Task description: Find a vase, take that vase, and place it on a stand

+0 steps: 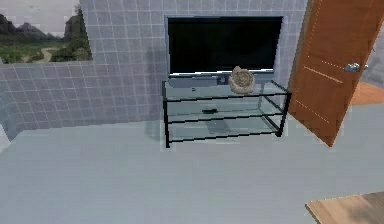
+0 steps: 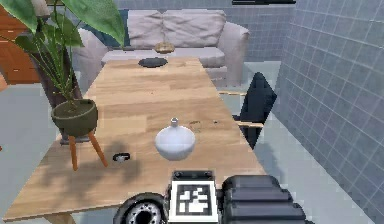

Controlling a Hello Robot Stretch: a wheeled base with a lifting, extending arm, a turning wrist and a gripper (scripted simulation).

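A pale grey, round-bodied vase (image 2: 175, 140) with a narrow neck stands upright on the near part of a long wooden table (image 2: 190, 95). Below it, at the arm side view's bottom edge, a white square with black marks (image 2: 195, 198) shows. The gripper's dark body (image 2: 146, 211) sits just right of that square. Its far end cannot be made out, so I cannot tell whether it holds anything. In the forward view a glass TV stand (image 1: 226, 110) stands against the tiled wall, carrying a black TV (image 1: 223, 45) and a beige round ornament (image 1: 241, 79).
A potted plant (image 2: 75, 115) on a wooden tripod is at the table's left edge, with a small dark ring (image 2: 122, 157) near it. A dark chair (image 2: 258, 105) is at the table's right side and a sofa (image 2: 175, 35) beyond. An open brown door (image 1: 335, 65) stands right of the TV stand.
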